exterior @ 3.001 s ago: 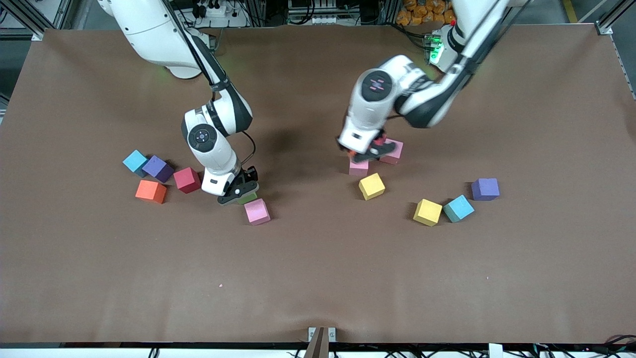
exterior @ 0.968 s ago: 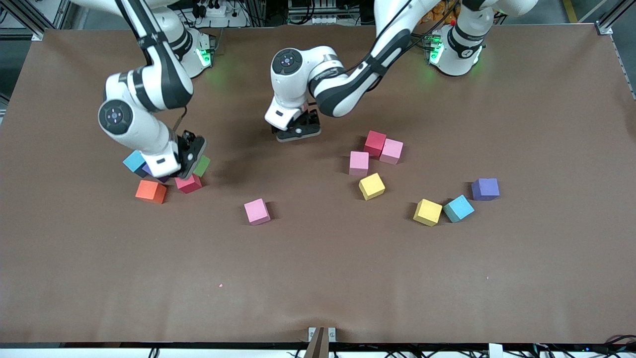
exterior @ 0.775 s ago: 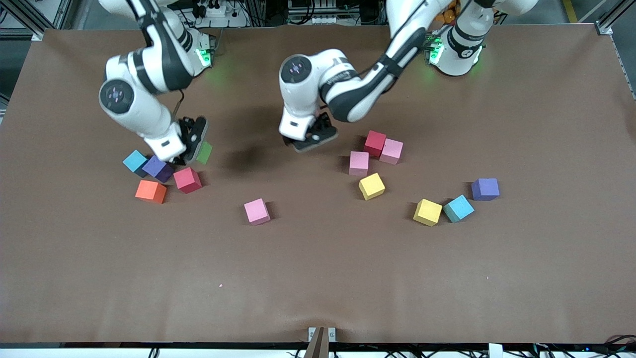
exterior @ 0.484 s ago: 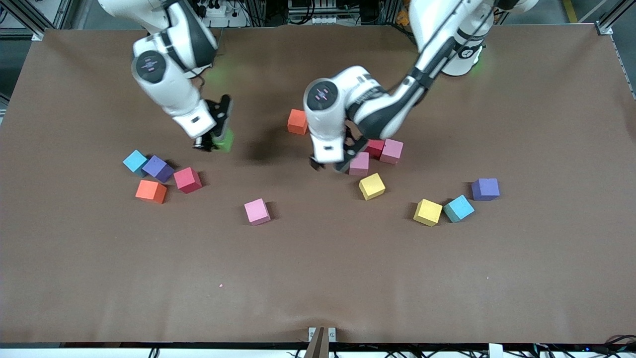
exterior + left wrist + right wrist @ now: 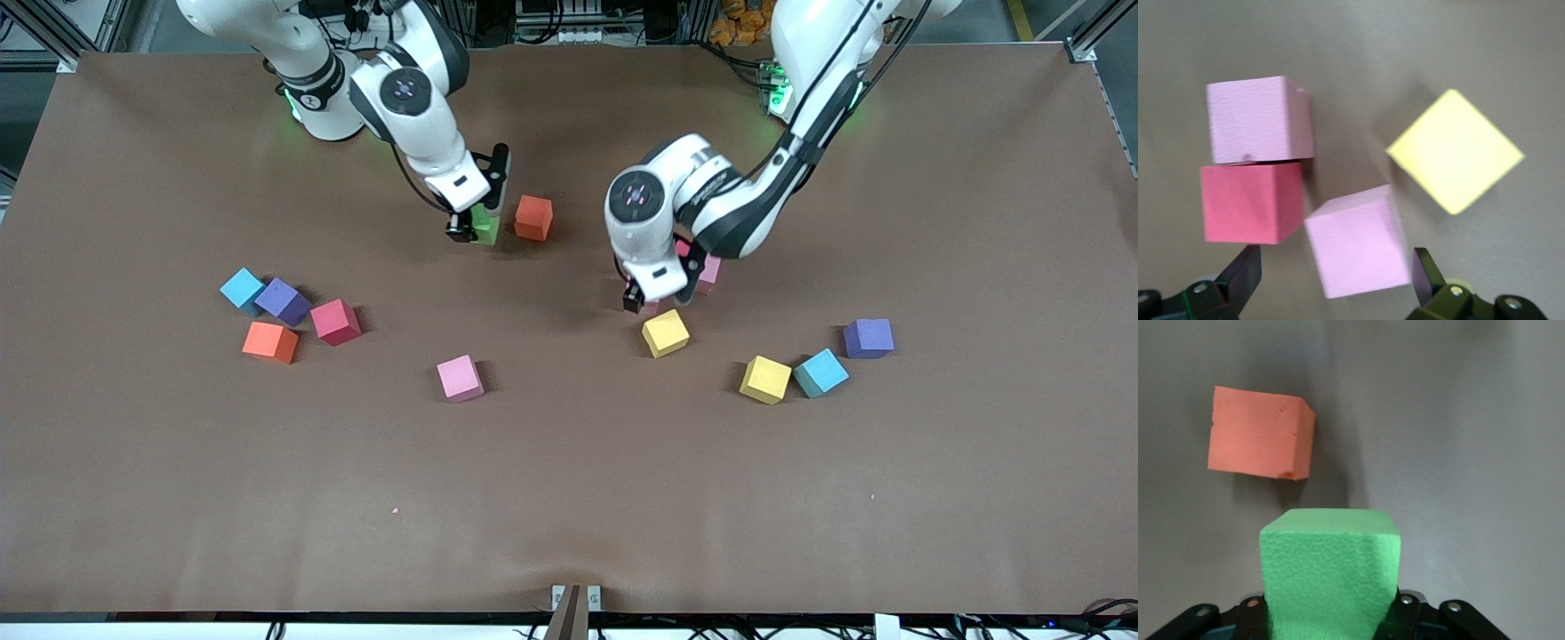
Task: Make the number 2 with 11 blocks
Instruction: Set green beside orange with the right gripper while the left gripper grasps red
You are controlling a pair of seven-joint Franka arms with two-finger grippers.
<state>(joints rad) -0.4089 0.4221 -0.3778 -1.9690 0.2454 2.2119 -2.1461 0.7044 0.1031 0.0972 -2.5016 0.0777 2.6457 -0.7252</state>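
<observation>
Two grippers busy. Front view: right gripper (image 5: 476,216) clamps the green block (image 5: 484,224), matte cube, just beside an orange block (image 5: 533,217) at its 3 o'clock. Left gripper (image 5: 662,289), jaws spread, sits over a pink block (image 5: 652,307); yellow block (image 5: 665,332) nearer the camera.

Left wrist view: pink block (image 5: 1358,241) between the fingers (image 5: 1241,273), apart from both; yellow block (image 5: 1455,151) at 1 o'clock.

Right wrist view: green block (image 5: 1330,577) pinched, orange block (image 5: 1261,433) at 11 o'clock.

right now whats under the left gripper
A pink block on the table, between the left gripper's open fingers. In the front view the arm covers nearly all of that block.
</observation>
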